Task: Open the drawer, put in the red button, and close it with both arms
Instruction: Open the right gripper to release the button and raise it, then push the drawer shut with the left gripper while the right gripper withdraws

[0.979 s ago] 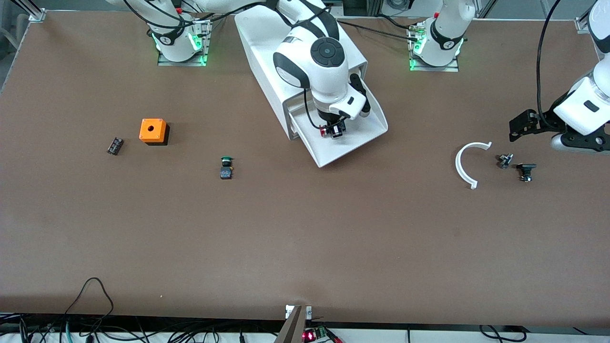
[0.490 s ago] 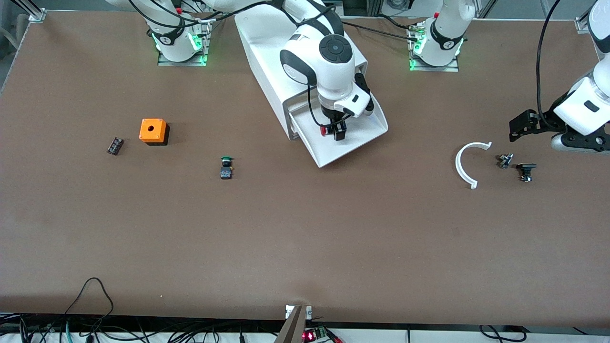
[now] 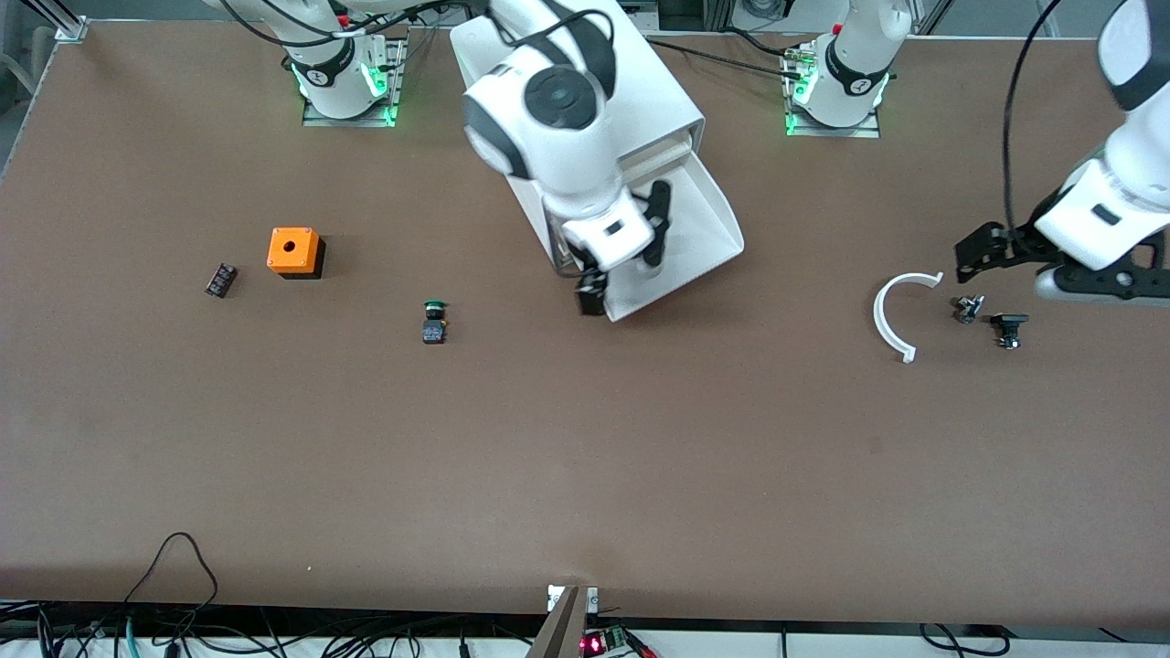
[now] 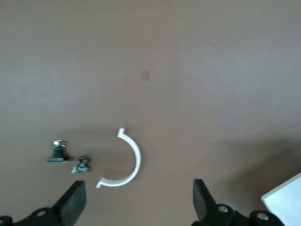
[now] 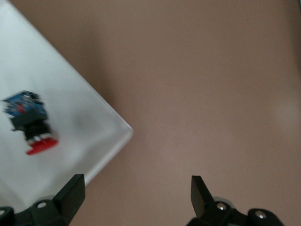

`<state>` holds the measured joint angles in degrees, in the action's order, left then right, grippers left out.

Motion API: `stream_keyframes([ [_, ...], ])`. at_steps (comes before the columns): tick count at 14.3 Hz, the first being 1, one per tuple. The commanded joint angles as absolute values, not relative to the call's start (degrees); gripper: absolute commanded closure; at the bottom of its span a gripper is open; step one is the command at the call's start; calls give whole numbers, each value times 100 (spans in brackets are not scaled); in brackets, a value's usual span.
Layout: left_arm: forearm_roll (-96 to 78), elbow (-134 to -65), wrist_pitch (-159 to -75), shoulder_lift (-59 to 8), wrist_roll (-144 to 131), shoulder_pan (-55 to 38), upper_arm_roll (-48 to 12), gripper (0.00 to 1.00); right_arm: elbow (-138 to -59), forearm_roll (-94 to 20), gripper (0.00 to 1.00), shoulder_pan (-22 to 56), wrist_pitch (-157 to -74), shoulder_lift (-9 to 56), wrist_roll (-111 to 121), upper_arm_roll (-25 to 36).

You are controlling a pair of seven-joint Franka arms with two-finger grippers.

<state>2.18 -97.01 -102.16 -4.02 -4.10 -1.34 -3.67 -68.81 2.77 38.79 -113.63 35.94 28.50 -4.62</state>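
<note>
The lowest drawer (image 3: 708,228) of the white cabinet (image 3: 667,87) stands pulled out. The red button (image 5: 32,127) lies on its side on the drawer floor (image 5: 70,108) in the right wrist view; in the front view the right arm hides it. My right gripper (image 3: 622,277) is open and empty over the drawer's front corner toward the right arm's end, and it also shows in its own view (image 5: 136,188). My left gripper (image 3: 976,249) is open and empty over the table next to a white half ring (image 3: 894,315); it also shows in the left wrist view (image 4: 138,197).
A green-capped button (image 3: 435,320), an orange box with a hole (image 3: 294,251) and a small black part (image 3: 220,279) lie toward the right arm's end. Two small metal parts (image 3: 969,308) (image 3: 1009,327) lie beside the half ring (image 4: 124,160).
My right gripper has let go of the red button in the drawer, opened and swung toward the drawer's front corner. My left gripper has shifted slightly toward the half ring.
</note>
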Motion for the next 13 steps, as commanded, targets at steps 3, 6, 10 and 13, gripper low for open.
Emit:
stream_keyframes([
  [3, 343, -10536, -11686, -922, -1782, -465, -703, 0, -7506, 237, 0, 3648, -10776, 3059, 961, 279],
  [6, 343, -10810, -12330, -1325, -2818, -860, -773, 0, -7593, 185, 0, 3288, -10758, 2997, -154, 536],
  [10, 343, -11152, -13366, -1810, -3917, -1405, -773, 0, -7971, 184, 0, 2962, -10758, 2760, -2534, 545],
  [13, 325, -11407, -13412, -1855, -4455, -1696, -983, 0, -8095, 185, 0, 2428, -10469, 2296, -3550, 545],
])
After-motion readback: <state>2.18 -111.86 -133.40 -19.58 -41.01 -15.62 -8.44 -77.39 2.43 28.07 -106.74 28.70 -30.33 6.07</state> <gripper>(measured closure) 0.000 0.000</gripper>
